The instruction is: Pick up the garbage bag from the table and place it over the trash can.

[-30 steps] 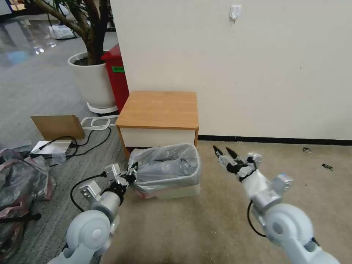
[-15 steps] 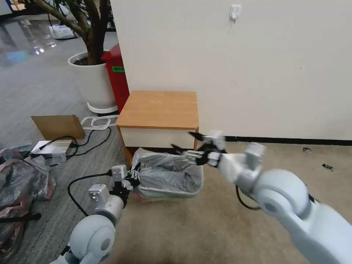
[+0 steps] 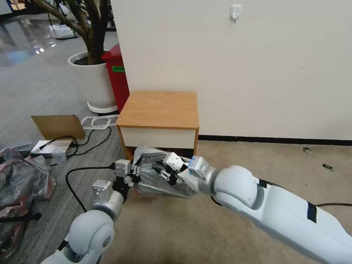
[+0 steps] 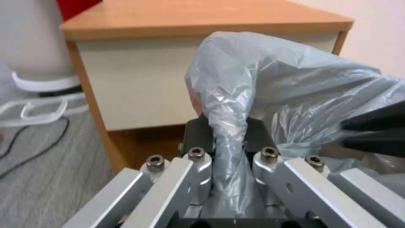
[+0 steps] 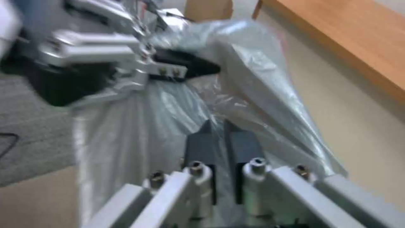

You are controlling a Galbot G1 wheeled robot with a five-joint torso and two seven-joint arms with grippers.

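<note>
The garbage bag (image 3: 146, 180) is a wrinkly grey film held up over the trash can in front of the table (image 3: 157, 108). My left gripper (image 3: 135, 171) is at the bag's left side, shut on a twisted fold of the bag (image 4: 274, 79). My right gripper (image 3: 162, 172) has reached across into the bag's middle. Its dark fingers (image 5: 202, 148) are pressed together with the film (image 5: 253, 69) around them, close to the left gripper (image 5: 198, 68). The trash can is hidden under the bag and my right arm.
A red bin (image 3: 116, 73) and a white plant pot (image 3: 93, 80) stand left of the table. A cardboard sheet (image 3: 58, 126), cables (image 3: 86, 141) and a big plastic heap (image 3: 18, 183) lie on the left floor. Open carpet (image 3: 278, 165) lies to the right.
My right arm swung left from the open carpet to the bag, and its fingers went from spread to closed. The bag stayed up over the trash can, its mouth now partly covered by my right arm. The left gripper kept its hold.
</note>
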